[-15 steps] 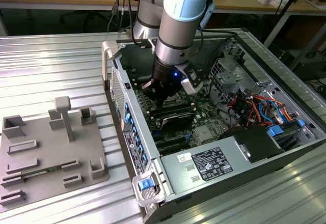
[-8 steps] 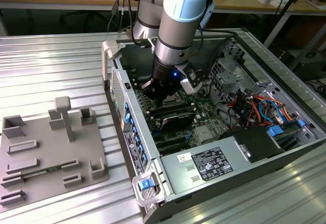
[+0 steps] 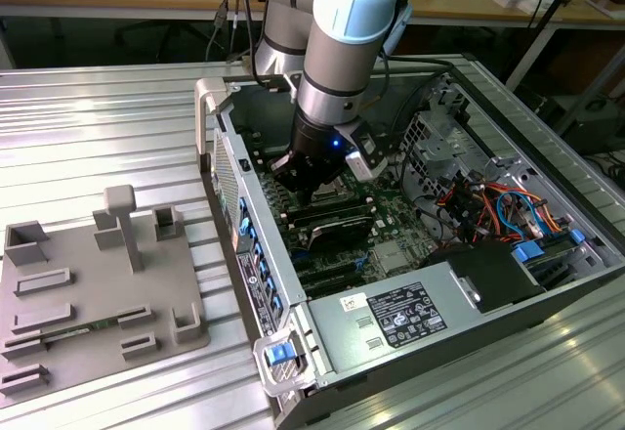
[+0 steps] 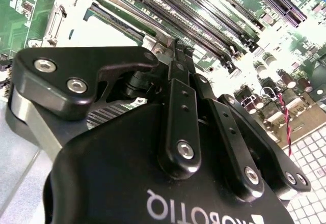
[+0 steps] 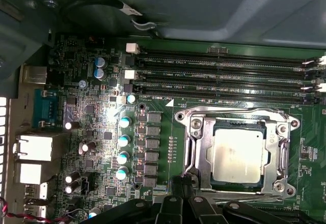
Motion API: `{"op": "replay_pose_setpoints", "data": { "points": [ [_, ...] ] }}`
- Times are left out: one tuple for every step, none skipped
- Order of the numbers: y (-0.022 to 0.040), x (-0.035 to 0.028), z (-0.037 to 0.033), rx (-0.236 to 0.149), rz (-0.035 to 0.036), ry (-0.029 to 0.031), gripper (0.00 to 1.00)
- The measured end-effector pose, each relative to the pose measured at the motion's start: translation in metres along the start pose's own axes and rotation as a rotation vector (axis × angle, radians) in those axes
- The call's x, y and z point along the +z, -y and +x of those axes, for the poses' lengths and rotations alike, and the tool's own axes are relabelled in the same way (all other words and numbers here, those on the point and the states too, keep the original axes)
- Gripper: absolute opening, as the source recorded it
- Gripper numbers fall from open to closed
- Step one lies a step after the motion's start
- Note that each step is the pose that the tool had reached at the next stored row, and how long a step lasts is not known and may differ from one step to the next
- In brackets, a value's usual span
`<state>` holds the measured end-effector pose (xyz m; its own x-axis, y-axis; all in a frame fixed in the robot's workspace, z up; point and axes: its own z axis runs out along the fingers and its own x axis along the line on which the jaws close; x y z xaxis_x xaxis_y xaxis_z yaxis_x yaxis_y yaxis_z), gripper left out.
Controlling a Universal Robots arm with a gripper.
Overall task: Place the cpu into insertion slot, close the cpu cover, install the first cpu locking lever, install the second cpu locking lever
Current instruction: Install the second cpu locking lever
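The chip [image 5: 238,155] sits in its socket under the closed cover [image 5: 196,147]; the end effector [image 5: 179,184], fingers together, presses beside it.

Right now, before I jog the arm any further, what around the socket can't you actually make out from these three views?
- Gripper fingertips: in both wrist views the gripper body covers them, so contact with a lever is unclear.
- Near edge of the cpu cover: the gripper overlaps it in the first wrist view, so lever latching is hidden.
- The cpu sits in the insertion slot; in the exterior view the arm blocks the socket.
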<state>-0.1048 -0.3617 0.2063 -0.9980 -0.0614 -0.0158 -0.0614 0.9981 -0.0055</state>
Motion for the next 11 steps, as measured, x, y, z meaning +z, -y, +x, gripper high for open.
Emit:
{"op": "replay_pose_setpoints", "data": {
  "points": [
    [0.0000,0.0001,0.0000,0.000,-0.0003,0.0001,0.11],
    [-0.0001,0.0003,0.0000,0.000,-0.0009,0.0001,0.11],
    [-0.0001,0.0004,0.0000,0.000,-0.0012,0.0002,0.11],
    [-0.0001,0.0007,0.0000,0.000,-0.0020,0.0004,0.11],
    [-0.0002,0.0008,0.0000,0.000,-0.0028,0.0003,0.11],
    [-0.0003,0.0006,-0.0001,0.000,-0.0028,0.0002,0.11],
    [-0.0005,-0.0010,-0.0002,0.000,-0.0031,0.0003,0.11],
    [-0.0005,-0.0034,-0.0002,0.000,-0.0030,0.0002,0.11],
    [-0.0005,-0.0071,-0.0004,0.000,-0.0030,0.0003,0.11],
    [-0.0005,-0.0108,-0.0005,0.000,-0.0029,0.0002,0.11],
    [-0.0005,-0.0138,-0.0007,0.000,-0.0030,0.0003,0.11]
  ]
}}
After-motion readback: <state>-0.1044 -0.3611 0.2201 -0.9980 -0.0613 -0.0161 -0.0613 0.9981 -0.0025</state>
